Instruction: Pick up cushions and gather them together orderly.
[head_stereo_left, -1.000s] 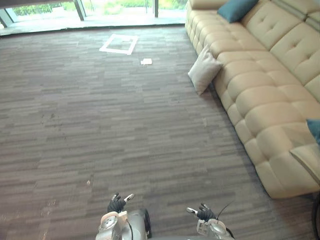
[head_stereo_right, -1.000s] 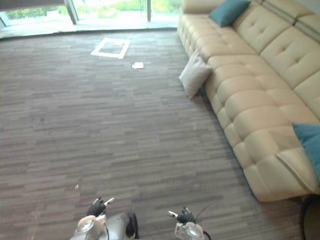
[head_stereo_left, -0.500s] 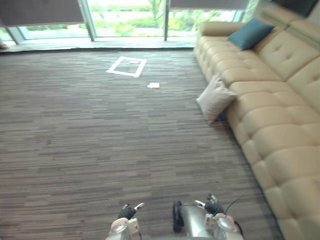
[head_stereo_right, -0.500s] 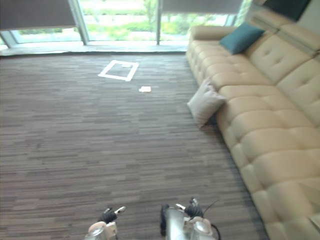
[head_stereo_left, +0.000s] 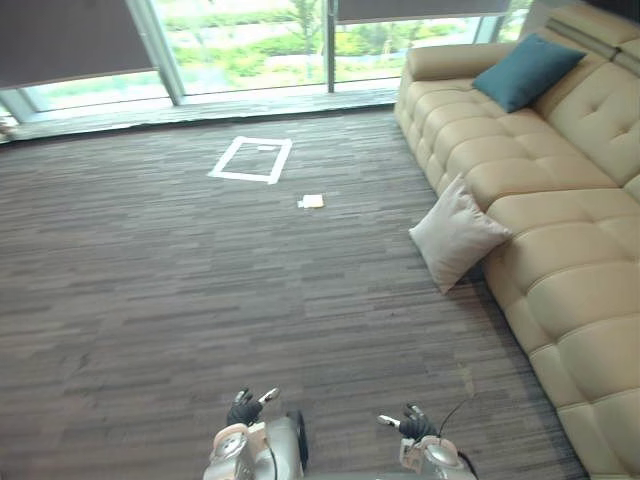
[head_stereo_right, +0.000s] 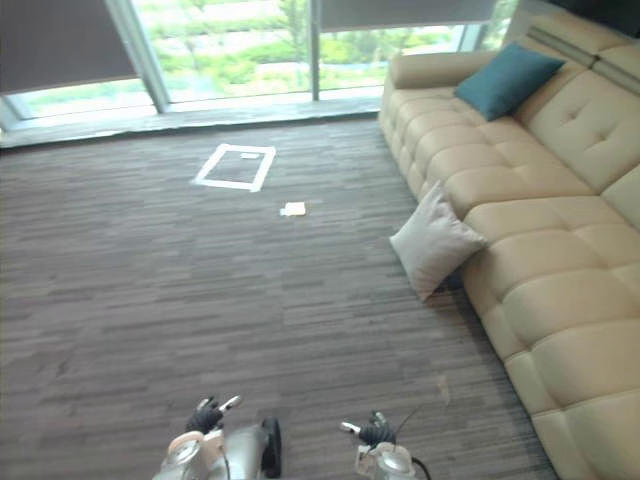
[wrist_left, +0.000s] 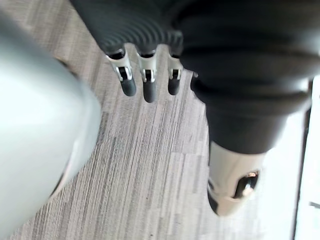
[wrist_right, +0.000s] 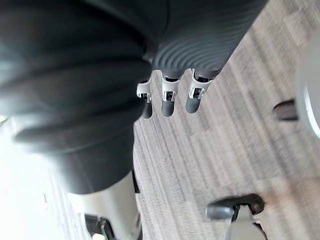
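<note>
A pale grey cushion (head_stereo_left: 458, 232) stands on the carpet, leaning against the front of the cream sofa (head_stereo_left: 570, 260). A teal cushion (head_stereo_left: 527, 70) rests on the sofa's far end, near the armrest. My left hand (head_stereo_left: 243, 410) and right hand (head_stereo_left: 410, 425) hang low at the near edge, far from both cushions. In the left wrist view the left hand's fingers (wrist_left: 145, 82) are straight and hold nothing. The right hand's fingers (wrist_right: 170, 97) are likewise relaxed and empty above the carpet.
A white tape rectangle (head_stereo_left: 250, 159) marks the carpet near the tall windows (head_stereo_left: 250, 40). A small white slip (head_stereo_left: 312, 201) lies beside it. The sofa runs along the right side; open carpet lies between me and the pale cushion.
The whole picture has shifted, so the camera moved. The cushions lie as before, and both hands stay low and empty.
</note>
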